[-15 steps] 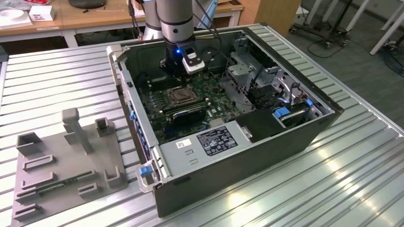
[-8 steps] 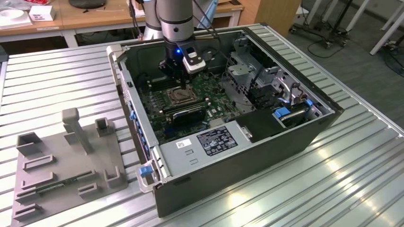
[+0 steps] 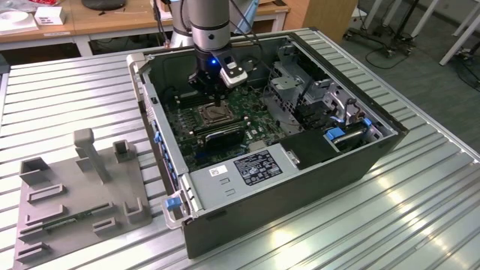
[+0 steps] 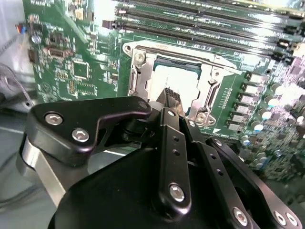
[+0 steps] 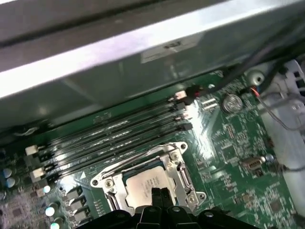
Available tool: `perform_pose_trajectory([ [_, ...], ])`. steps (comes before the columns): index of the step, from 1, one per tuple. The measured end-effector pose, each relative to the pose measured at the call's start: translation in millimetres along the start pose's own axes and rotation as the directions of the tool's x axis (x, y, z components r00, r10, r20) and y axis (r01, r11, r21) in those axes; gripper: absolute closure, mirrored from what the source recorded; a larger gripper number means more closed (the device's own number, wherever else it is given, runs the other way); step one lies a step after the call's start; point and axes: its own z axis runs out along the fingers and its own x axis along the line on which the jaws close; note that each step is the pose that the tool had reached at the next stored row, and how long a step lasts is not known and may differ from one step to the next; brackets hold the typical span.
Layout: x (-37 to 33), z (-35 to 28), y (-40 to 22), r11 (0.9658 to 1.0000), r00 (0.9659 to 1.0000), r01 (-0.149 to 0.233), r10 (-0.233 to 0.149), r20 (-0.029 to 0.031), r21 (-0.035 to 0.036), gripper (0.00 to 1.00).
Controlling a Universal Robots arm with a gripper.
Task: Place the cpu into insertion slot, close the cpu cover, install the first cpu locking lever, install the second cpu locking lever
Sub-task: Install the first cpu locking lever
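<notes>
First wrist view: narrow, empty hand [image 5: 160, 193] poised just above the cpu [image 5: 145, 183].

Open computer case [image 3: 300, 185] on a ribbed metal table [image 3: 420, 225].
Grey fixture tray [image 3: 75, 191] lies beside the case, toward the exterior view's left; wooden desk [image 3: 112, 19] stands behind.

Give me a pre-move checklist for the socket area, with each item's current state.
1. The cpu lies in the insertion slot: ok.
2. The cpu cover is down over the chip: ok, in both wrist views.
3. Gripper holds nothing: ok; fingertips together just above the chip.
4. Locking levers latched: cannot tell.
5. Memory slots beside the socket are apart from the gripper: ok.
</notes>
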Motion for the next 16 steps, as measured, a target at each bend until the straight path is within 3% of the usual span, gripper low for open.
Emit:
perform_pose_trajectory([
  [3,0.2,1.4,-0.1,0.9990,0.9989,0.044,-0.044,-0.0178,0.0025,0.89],
  [5,0.3,2.2,-0.1,0.9975,0.9970,0.070,-0.070,-0.0315,0.0061,0.89],
  [7,0.3,2.3,-0.2,0.9954,0.9946,0.095,-0.095,-0.0412,0.0072,0.89],
  [11,0.3,2.4,-0.1,0.9893,0.9883,0.146,-0.146,-0.0462,0.0015,0.89],
  [16,0.3,2.5,-0.1,0.9736,0.9723,0.228,-0.228,-0.0503,-0.0072,0.89],
])
